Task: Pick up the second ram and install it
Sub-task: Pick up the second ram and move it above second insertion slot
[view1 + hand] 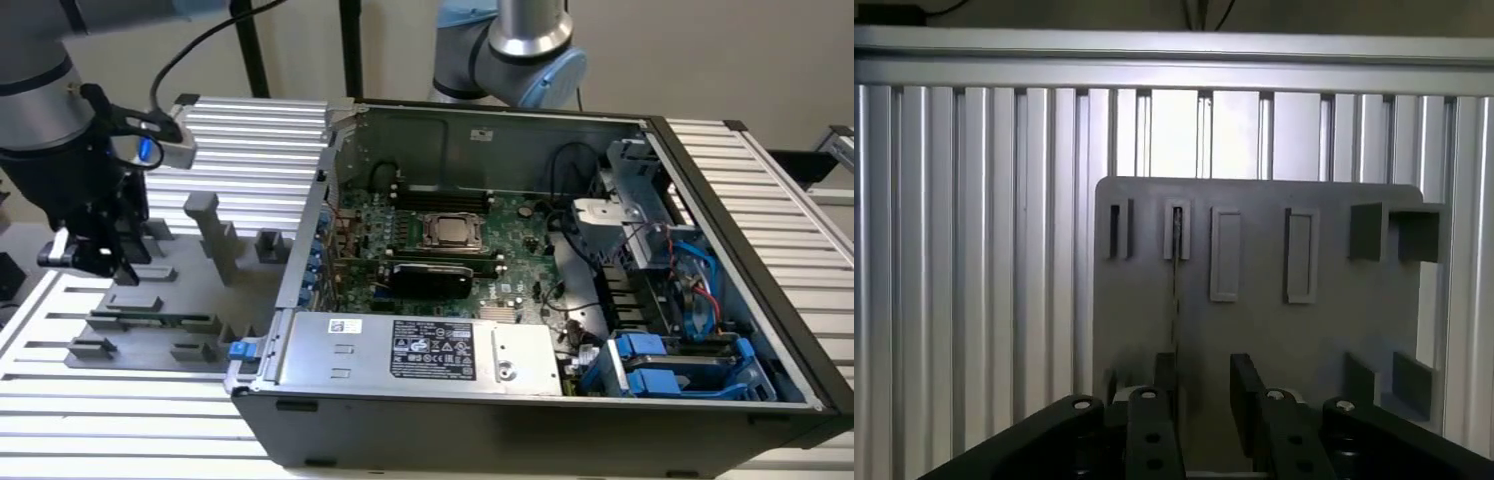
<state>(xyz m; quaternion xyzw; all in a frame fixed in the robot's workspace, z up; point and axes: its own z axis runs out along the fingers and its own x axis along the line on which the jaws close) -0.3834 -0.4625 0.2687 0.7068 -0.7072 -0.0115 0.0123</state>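
Note:
The second ram (150, 321) is a thin green strip standing on edge in a slot of the grey fixture plate (134, 345), at the exterior view's left. In the wrist view I see the ram (1176, 285) edge-on as a dark thin line in its slot. My gripper (96, 262) hangs above the plate, a little behind the ram. In the wrist view the gripper (1204, 385) is open, its dark fingers (1166, 372) apart with nothing between them; the ram lies ahead, close to one finger's line.
The open PC case (747, 260) fills the exterior view's middle and right, with the motherboard (521, 225), its CPU socket (451, 231) and the power supply (427, 350) inside. Upright grey fixture blocks (214, 235) stand between my gripper and the case. A second arm's base (514, 50) stands behind the case.

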